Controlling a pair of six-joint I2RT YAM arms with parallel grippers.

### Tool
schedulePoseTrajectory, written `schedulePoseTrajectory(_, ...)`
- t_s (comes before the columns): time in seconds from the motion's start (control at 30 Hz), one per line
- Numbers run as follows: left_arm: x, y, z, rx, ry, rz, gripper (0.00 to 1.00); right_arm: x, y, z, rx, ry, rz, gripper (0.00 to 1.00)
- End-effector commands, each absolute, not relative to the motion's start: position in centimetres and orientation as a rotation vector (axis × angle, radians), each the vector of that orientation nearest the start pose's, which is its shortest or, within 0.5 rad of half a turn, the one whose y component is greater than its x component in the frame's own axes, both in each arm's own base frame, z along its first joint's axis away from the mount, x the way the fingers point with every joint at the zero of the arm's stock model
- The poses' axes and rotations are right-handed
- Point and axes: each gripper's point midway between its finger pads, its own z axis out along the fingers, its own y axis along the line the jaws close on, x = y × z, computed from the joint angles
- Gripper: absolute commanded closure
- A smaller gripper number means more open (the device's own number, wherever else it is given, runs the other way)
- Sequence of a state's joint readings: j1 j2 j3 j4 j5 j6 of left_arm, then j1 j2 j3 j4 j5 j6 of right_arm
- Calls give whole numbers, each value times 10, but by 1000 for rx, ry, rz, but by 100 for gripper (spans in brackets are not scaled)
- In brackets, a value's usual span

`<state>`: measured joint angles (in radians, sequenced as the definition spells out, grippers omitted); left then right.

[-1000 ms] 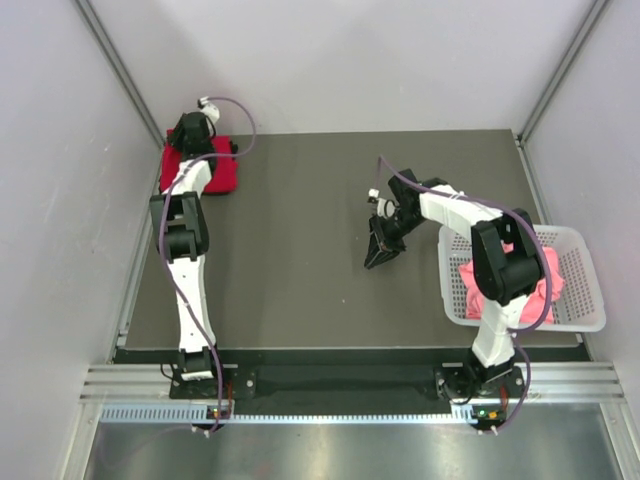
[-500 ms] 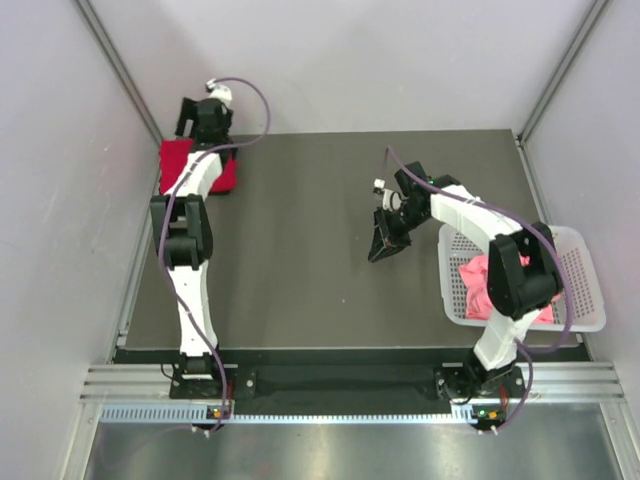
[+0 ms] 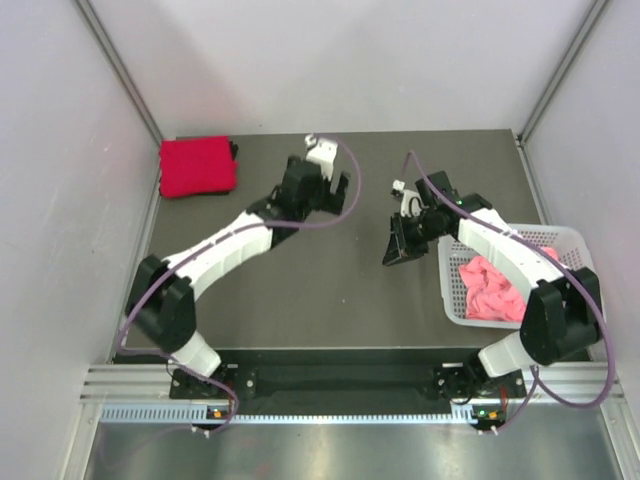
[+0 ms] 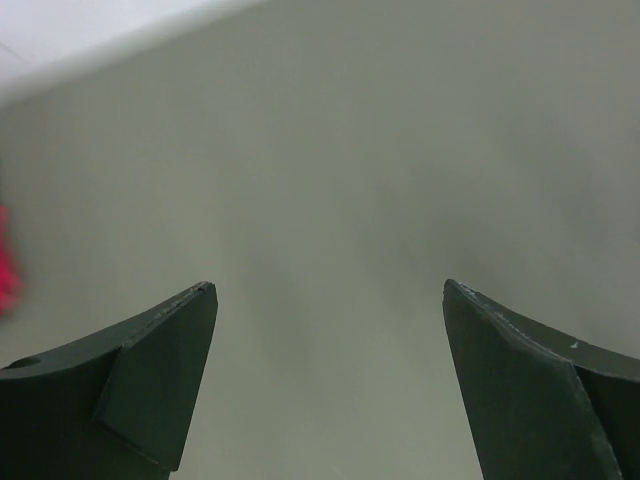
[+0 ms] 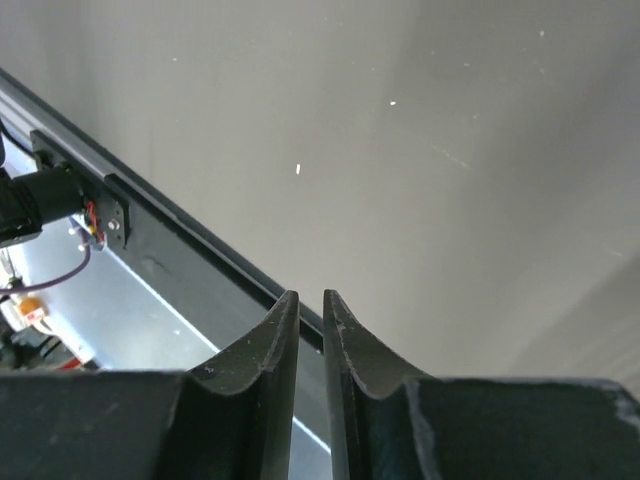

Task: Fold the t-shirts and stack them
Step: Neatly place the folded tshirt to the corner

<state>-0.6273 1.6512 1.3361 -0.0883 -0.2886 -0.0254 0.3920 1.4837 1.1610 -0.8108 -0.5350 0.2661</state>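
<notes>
A folded red t-shirt (image 3: pixel 197 167) lies at the far left corner of the table, and its blurred edge (image 4: pixel 5 270) shows in the left wrist view. A crumpled pink t-shirt (image 3: pixel 490 285) sits in the white basket (image 3: pixel 578 243) at the right. My left gripper (image 3: pixel 298 188) (image 4: pixel 330 290) hangs over the middle of the table, open wide with only bare table between its fingers. My right gripper (image 3: pixel 396 250) (image 5: pixel 310 293) hovers just left of the basket; its jaws are all but together and hold nothing. A black t-shirt peeks out from under the red one.
The dark table top (image 3: pixel 330 290) is bounded by white walls at the back and sides. A metal rail (image 3: pixel 350 385) runs along the near edge, also seen as the rail (image 5: pixel 150 290) in the right wrist view. The basket stands against the right edge.
The left arm has swung from above the red t-shirt to the table's middle, and its jaws have opened wide. The right gripper has drifted slightly to the right.
</notes>
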Motion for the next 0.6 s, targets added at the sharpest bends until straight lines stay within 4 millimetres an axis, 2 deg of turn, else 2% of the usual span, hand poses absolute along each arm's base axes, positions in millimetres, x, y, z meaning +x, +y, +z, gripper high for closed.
schedulePoseTrajectory(0.0, 374, -278, 197, 234, 2030, -467, 1, 256, 204, 153, -321, 2609, 875, 83)
schedulePoseTrajectory(0.03, 355, -286, 206, 195, 2021, -572, 1, 252, 204, 151, -315, 2595, 891, 83)
schedulePoseTrajectory(0.07, 338, -281, 184, 187, 2062, -592, 1, 250, 205, 151, -303, 2582, 909, 83)
schedulePoseTrajectory(0.1, 328, -279, 183, 169, 2064, -621, 1, 257, 211, 156, -293, 2520, 941, 82)
schedulePoseTrajectory(0.13, 317, -274, 198, 140, 2029, -673, 1, 257, 213, 162, -294, 2474, 964, 82)
schedulePoseTrajectory(0.17, 300, -267, 178, 101, 2080, -699, 1, 251, 214, 153, -288, 2474, 988, 82)
schedulePoseTrajectory(0.2, 293, -266, 184, 80, 2050, -744, 1, 250, 219, 154, -300, 2446, 997, 81)
schedulePoseTrajectory(0.23, 283, -262, 203, 56, 1988, -804, 1, 255, 221, 157, -316, 2395, 986, 80)
schedulePoseTrajectory(0.27, 269, -255, 186, 14, 2020, -829, 1, 252, 222, 150, -326, 2394, 975, 80)
schedulePoseTrajectory(0.3, 258, -249, 205, -9, 1955, -888, 1, 247, 229, 149, -362, 2376, 979, 80)
schedulePoseTrajectory(0.33, 251, -244, 206, -41, 1940, -910, 1, 249, 234, 154, -382, 2325, 989, 80)
schedulePoseTrajectory(0.37, 241, -236, 191, -104, 1959, -927, 1, 244, 233, 144, -365, 2339, 973, 79)
schedulePoseTrajectory(0.4, 232, -228, 207, -140, 1886, -984, 1, 239, 237, 142, -377, 2326, 976, 78)
schedulePoseTrajectory(0.43, 227, -222, 208, -173, 1865, -1011, 1, 241, 234, 147, -355, 2289, 943, 77)
schedulePoseTrajectory(0.47, 221, -215, 193, -237, 1871, -1028, 1, 237, 231, 140, -322, 2282, 932, 75)
schedulePoseTrajectory(0.5, 214, -207, 206, -263, 1799, -1083, 1, 235, 227, 151, -299, 2226, 929, 68)
schedulePoseTrajectory(0.53, 210, -203, 204, -288, 1781, -1104, 1, 236, 221, 153, -265, 2199, 902, 60)
schedulePoseTrajectory(0.57, 205, -197, 188, -338, 1793, -1118, 1, 231, 215, 146, -244, 2196, 894, 27)
